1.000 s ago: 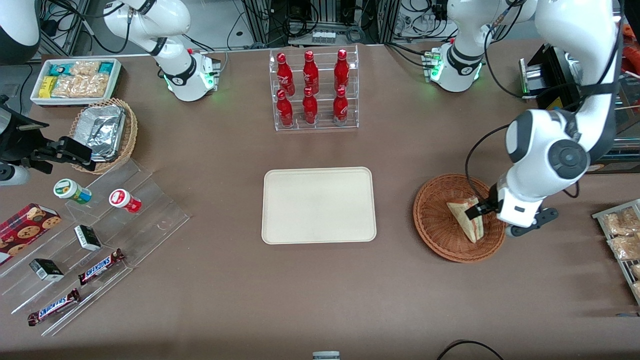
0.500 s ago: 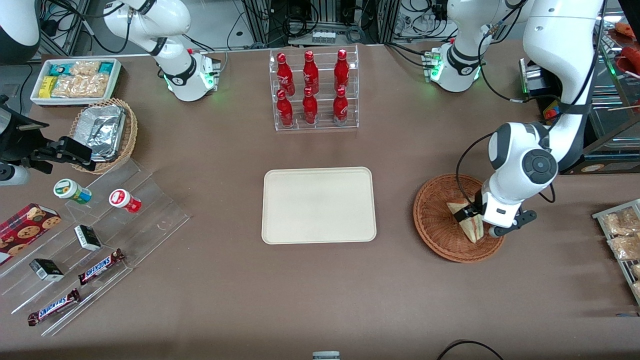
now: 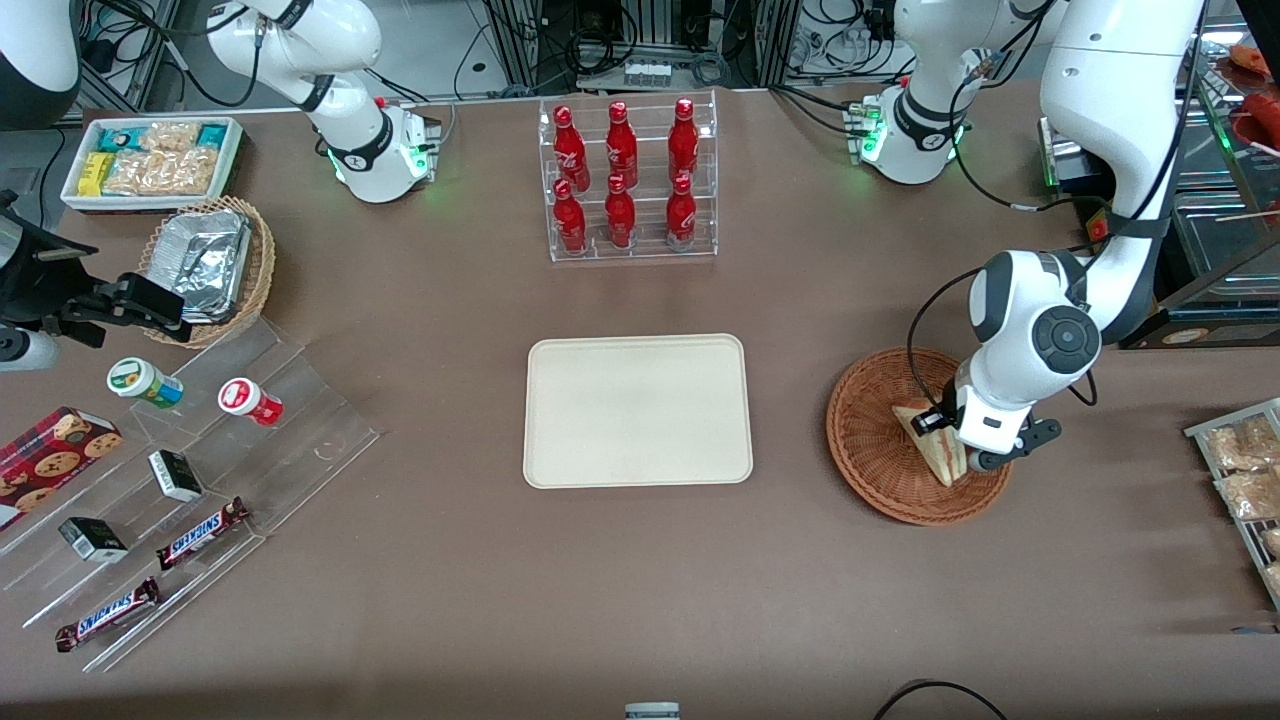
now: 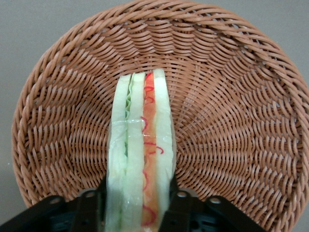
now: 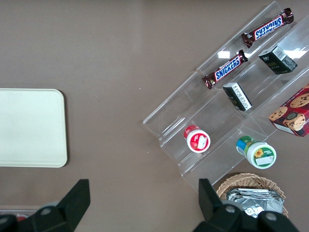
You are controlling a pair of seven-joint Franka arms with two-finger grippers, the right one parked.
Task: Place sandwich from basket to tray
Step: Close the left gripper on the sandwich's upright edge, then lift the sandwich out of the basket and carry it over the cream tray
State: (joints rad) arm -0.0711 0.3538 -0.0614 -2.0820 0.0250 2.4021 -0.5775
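Nearest the front camera, on clear stepped display racks point(image 3: 230, 460) toward the parked arm's end of the surface point(image 3: 640, 590), lie two brown candy bars point(image 3: 200, 533) whose wrappers read "SNICKERS" in blue letters edged with white; on the same racks are small dark cartons, a red-lidded cup point(image 3: 248, 401), a green-lidded cup point(image 3: 143, 382) whose lid in the right wrist view carries a sunflower picture and a white label too small to read, and a red box printed with chocolate-chip cookies point(image 3: 50, 462). Toward the working arm's end, the sandwich point(image 3: 935, 447) stands on its edge in the basket point(image 3: 875, 440), a shallow round bowl of reddish-brown wicker weave. Seen from the left wrist, the sandwich point(image 4: 140, 159) is a wedge of pale bread slices with a green leafy layer, an orange-red layer and thin red squiggles along its cut edge, wrapped in clear film. The tool point(image 3: 945, 425) is down in the basket with its dark fingers point(image 4: 94, 208) flanking the wedge on both flat sides, seemingly pressed against it. The tray point(image 3: 637, 410), cream-beige with rounded corners, lies at mid-surface, well apart from the basket. Farther from the camera, a clear tiered stand holds six red bottles point(image 3: 620, 175) with white script that I cannot read.
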